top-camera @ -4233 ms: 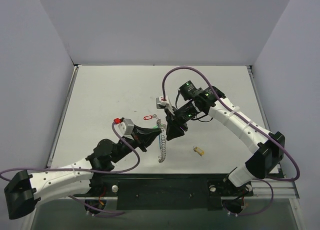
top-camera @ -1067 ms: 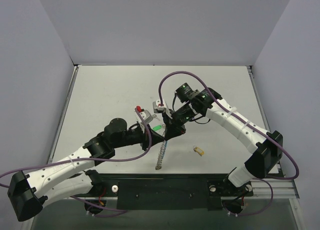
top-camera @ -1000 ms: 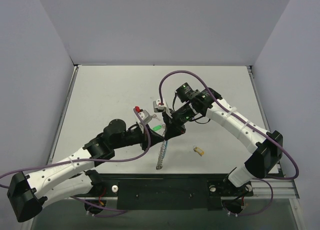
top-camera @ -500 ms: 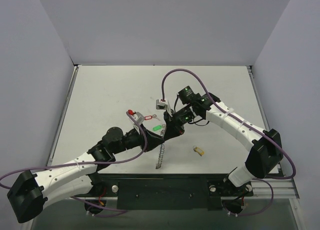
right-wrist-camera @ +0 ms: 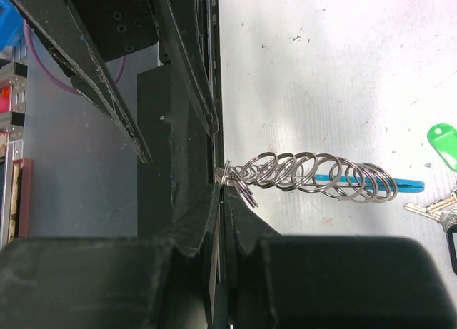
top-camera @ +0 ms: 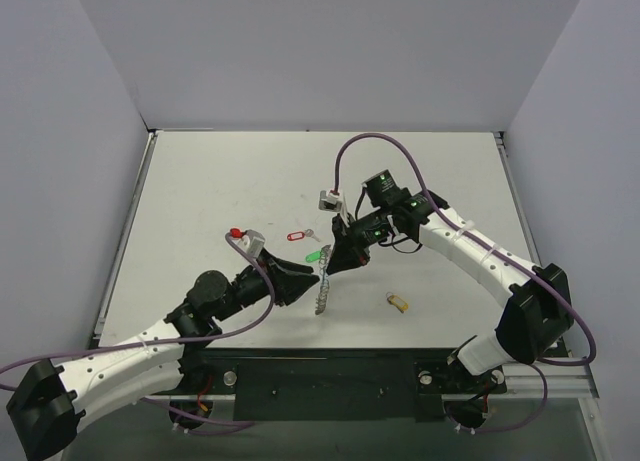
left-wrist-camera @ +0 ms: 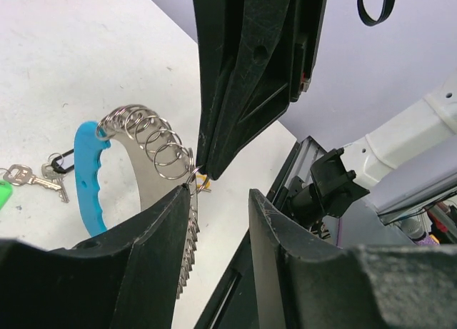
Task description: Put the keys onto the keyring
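Note:
My right gripper (top-camera: 336,262) is shut on one end of the keyring (top-camera: 321,293) and holds it above the table; the silvery coil hangs down and toward the front. In the right wrist view the jaws (right-wrist-camera: 221,190) pinch the first rings of the coil (right-wrist-camera: 314,175). My left gripper (top-camera: 310,278) is open and empty just left of the coil. In its own view (left-wrist-camera: 218,200) the coil (left-wrist-camera: 153,140) and blue segment (left-wrist-camera: 89,175) lie beside its left finger. The green tag (top-camera: 313,255), red tag (top-camera: 294,235) and yellow tag (top-camera: 398,302) lie on the table. Keys with a black tag (left-wrist-camera: 61,161) lie past the blue segment.
The white table (top-camera: 220,191) has grey walls on three sides. The black base rail (top-camera: 330,381) runs along the near edge. The right arm's purple cable (top-camera: 375,141) loops above the table's middle.
My left arm has dropped and stayed close to the right gripper. The right gripper has closed on the keyring and shifted slightly. The red tag shows again.

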You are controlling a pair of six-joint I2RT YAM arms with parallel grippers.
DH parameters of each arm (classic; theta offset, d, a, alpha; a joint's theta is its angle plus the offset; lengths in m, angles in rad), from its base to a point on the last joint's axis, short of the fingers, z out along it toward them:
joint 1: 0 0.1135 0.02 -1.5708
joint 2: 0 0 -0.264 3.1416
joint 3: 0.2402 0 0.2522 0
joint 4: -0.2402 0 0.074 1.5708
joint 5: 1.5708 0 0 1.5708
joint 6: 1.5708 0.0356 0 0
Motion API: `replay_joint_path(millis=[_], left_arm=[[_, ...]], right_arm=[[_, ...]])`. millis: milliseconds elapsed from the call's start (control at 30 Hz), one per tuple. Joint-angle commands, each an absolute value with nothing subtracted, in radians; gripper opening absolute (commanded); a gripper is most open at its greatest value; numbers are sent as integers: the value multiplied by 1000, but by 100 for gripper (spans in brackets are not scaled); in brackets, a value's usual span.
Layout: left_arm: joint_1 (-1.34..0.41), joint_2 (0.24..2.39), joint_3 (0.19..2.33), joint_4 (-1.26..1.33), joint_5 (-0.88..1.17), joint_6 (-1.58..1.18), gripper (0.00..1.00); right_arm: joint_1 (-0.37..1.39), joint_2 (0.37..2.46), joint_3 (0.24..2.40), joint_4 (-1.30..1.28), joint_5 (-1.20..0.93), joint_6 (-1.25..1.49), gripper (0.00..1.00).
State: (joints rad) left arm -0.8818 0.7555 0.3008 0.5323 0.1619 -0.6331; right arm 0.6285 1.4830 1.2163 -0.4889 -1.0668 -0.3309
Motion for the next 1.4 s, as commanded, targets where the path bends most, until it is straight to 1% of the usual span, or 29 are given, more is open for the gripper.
replay_joint_path(millis=[0, 67, 167, 400, 533, 633, 900, 1200, 1367], left_arm=[[-882, 730, 262, 635, 104, -666, 49], [-882, 732, 247, 655, 101, -670, 49], [-882, 739, 224, 702, 94, -672, 46], [-882, 781, 172, 836, 77, -663, 36], [-882, 824, 166, 897, 83, -663, 33], [-882, 859, 163, 968, 92, -664, 32], [-885, 951, 192, 1009, 129, -666, 31], [-894, 965, 202, 1023, 144, -664, 30], [-896, 989, 216, 1029, 175, -661, 26]], right_arm=[[621, 1442, 1206, -433, -1140, -292, 0], [620, 1442, 1201, -419, -1141, -281, 0], [620, 1442, 1195, -408, -1143, -272, 0], [618, 1440, 1189, -393, -1144, -259, 0], [618, 1442, 1189, -390, -1147, -256, 0], [618, 1445, 1187, -388, -1152, -256, 0], [618, 1439, 1187, -383, -1157, -252, 0], [618, 1439, 1181, -371, -1158, -241, 0], [618, 1439, 1180, -371, -1158, -239, 0]])
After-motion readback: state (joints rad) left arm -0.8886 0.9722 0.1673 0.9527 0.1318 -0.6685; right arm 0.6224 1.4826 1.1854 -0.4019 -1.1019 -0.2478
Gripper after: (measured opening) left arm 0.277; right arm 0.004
